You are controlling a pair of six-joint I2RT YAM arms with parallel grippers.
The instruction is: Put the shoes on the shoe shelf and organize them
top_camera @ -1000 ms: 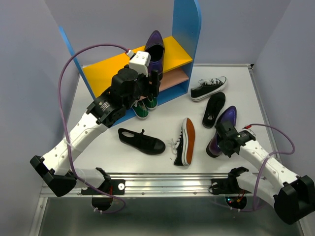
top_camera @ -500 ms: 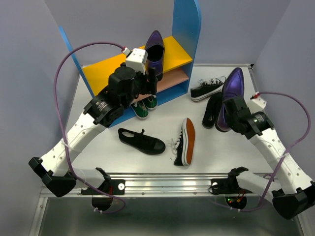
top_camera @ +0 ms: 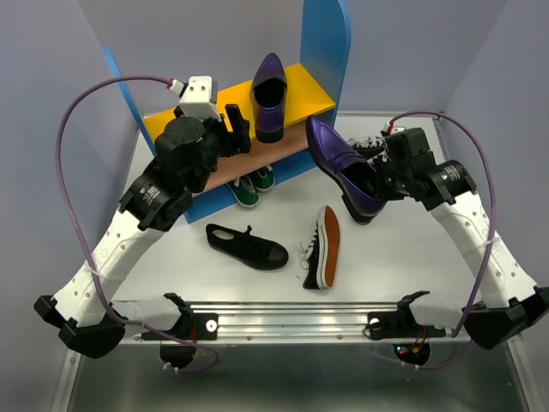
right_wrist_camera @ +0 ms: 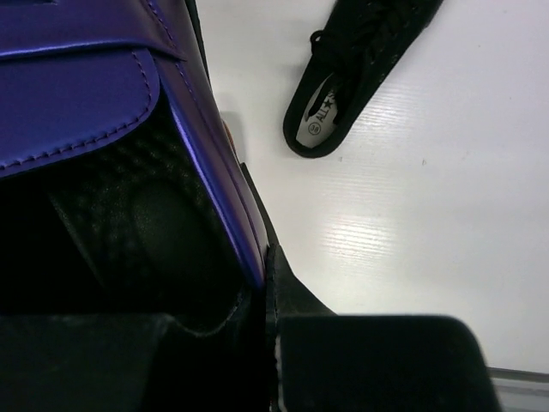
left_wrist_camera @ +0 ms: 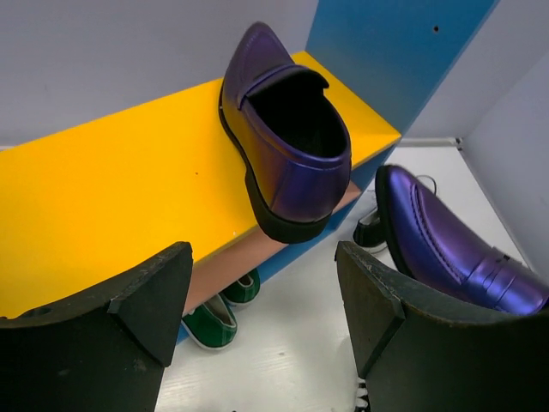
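Observation:
The shoe shelf (top_camera: 322, 60) has blue side panels, a yellow top board (left_wrist_camera: 111, 180) and a tan lower board. One purple loafer (top_camera: 268, 94) stands on the top board, heel toward me, and also shows in the left wrist view (left_wrist_camera: 287, 146). My left gripper (top_camera: 235, 129) is open and empty, hovering left of that loafer (left_wrist_camera: 266, 309). My right gripper (top_camera: 383, 176) is shut on the heel rim of the second purple loafer (top_camera: 336, 163), holding it in the air right of the shelf (right_wrist_camera: 77, 77). Green sneakers (top_camera: 250, 187) sit under the lower board.
A black sneaker (top_camera: 247, 246) lies on the table in front. Another lies on its side showing its orange outsole (top_camera: 324, 247). A black lace-up with a white sole (top_camera: 371, 144) is partly hidden behind the held loafer. Purple-grey walls close in on three sides.
My right arm lifted the purple loafer off the table at the right and swung it left toward the shelf. My left gripper drew back left from the loafer on the top board.

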